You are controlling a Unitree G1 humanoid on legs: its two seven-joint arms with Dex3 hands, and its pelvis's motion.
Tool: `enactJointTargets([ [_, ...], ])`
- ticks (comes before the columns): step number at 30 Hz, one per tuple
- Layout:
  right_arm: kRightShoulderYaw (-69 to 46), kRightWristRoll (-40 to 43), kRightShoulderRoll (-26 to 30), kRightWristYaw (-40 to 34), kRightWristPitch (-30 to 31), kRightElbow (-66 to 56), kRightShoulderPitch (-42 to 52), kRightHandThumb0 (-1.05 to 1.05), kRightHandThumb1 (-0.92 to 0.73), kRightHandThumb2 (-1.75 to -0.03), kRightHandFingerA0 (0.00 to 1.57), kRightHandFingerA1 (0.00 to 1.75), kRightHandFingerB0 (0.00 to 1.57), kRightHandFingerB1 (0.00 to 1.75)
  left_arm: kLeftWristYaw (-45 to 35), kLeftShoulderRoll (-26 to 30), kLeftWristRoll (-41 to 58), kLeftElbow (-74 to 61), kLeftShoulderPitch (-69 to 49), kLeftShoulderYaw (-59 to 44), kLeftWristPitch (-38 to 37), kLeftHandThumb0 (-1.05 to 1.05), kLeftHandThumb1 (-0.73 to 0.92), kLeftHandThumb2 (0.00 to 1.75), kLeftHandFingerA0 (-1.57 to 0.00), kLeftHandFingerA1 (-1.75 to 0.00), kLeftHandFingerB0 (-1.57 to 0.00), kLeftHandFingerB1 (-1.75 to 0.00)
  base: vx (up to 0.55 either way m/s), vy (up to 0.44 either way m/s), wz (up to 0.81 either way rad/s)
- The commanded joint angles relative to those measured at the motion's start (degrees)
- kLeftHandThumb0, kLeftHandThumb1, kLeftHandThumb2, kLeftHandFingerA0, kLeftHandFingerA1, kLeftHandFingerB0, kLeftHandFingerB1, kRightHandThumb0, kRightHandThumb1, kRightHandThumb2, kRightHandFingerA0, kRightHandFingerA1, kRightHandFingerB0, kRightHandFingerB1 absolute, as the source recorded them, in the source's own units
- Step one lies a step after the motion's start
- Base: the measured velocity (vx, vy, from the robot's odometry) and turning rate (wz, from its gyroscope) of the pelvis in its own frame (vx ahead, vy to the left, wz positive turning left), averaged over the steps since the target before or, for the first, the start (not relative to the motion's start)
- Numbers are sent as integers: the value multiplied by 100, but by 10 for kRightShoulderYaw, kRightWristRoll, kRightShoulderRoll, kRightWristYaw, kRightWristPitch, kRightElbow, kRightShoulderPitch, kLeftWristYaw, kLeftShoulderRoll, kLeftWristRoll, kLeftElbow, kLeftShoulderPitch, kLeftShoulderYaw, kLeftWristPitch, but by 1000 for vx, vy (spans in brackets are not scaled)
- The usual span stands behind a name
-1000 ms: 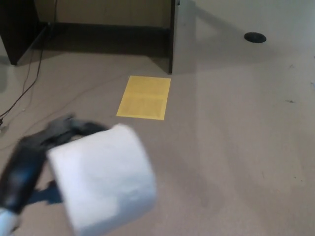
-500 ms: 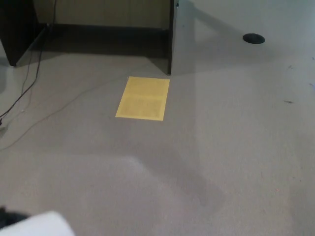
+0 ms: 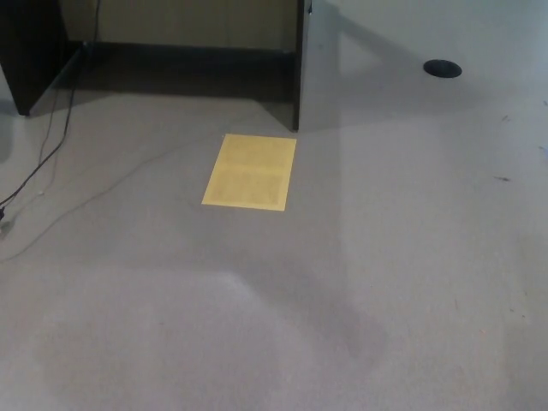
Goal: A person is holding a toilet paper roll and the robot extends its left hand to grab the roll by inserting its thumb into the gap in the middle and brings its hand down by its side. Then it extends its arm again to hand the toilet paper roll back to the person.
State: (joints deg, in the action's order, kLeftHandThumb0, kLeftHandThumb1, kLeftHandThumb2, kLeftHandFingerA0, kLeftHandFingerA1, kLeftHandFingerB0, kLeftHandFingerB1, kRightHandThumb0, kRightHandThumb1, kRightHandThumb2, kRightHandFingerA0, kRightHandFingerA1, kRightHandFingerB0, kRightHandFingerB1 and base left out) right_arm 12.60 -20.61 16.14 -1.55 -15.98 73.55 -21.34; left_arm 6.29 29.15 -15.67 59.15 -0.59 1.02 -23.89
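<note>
grey floor (image 3: 411, 257); yellow sheet (image 3: 250, 171) lying flat

dark furniture (image 3: 34, 51) cut off at the top edge, cable (image 3: 38, 163) running off the left edge

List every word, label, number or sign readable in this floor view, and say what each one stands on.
No text can be read anywhere.
Flat yellow paper sheet on the grey floor: only faint grey line blocks, too blurred to read.
Round black floor disc: no marking visible.
Dark wooden furniture panel and thin black cables: no labels visible.
</note>
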Motion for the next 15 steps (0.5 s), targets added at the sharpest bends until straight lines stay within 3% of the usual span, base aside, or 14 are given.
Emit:
enactJointTargets([
  [1,-8,5,14,-1,6,-2,6,-33,-66,-60,66,70,50,39,54,11,-6,30,13,-2,-80,-13,83,65,-92,-139,-73,-123,0,0,0],
  [2,-9,6,14,2,5,-1,8,-33,-66,-59,65,65,49,38,67,7,-3,30,16,-7,-84,-14,81,64,-94,-137,-75,-117,0,0,0],
  [3,-7,3,15,-1,6,-1,8,-40,-54,-85,63,71,44,53,71,9,-2,23,19,-9,-88,-15,82,65,-93,-144,-70,-125,0,0,0],
  [4,-6,2,14,-1,8,-1,8,-34,-67,-60,68,65,49,38,68,9,5,13,25,-15,-91,-15,84,64,-90,-149,-69,-128,0,0,0],
  [8,-8,3,15,-1,8,1,9,-34,-66,-59,69,70,50,38,54,7,24,-58,51,-37,-115,-14,82,69,-85,-152,-69,-130,0,0,0],
  [9,-8,3,15,0,6,2,9,-40,-54,-85,66,74,43,53,36,0,42,-97,63,-46,-118,-14,81,71,-87,-154,-70,-133,0,0,0],
  [10,-7,2,15,-1,7,3,9,-34,-66,-60,64,59,49,38,29,-4,44,-141,69,-48,-105,-14,81,77,-89,-151,-73,-130,0,0,0],
  [12,-5,0,14,-3,7,2,10,-34,-67,-60,67,64,50,39,8,-10,49,-222,80,-45,-89,-9,81,76,-87,-147,-71,-132,0,0,0],
  [13,-5,-1,12,-6,8,0,11,-40,-54,-86,64,72,42,53,-5,-15,53,-262,91,-41,-87,-10,83,73,-81,-147,-67,-133,0,0,0],
  [14,-3,-2,11,-9,6,-1,13,-33,-66,-59,67,63,49,38,-11,-21,44,-322,103,-31,-61,-7,79,76,-83,-147,-68,-130,0,0,0],
  [15,-3,-2,11,-10,6,-1,14,-33,-66,-59,67,63,49,38,-13,-28,37,-360,111,-25,-45,-7,79,76,-83,-147,-68,-130,0,0,0],
])
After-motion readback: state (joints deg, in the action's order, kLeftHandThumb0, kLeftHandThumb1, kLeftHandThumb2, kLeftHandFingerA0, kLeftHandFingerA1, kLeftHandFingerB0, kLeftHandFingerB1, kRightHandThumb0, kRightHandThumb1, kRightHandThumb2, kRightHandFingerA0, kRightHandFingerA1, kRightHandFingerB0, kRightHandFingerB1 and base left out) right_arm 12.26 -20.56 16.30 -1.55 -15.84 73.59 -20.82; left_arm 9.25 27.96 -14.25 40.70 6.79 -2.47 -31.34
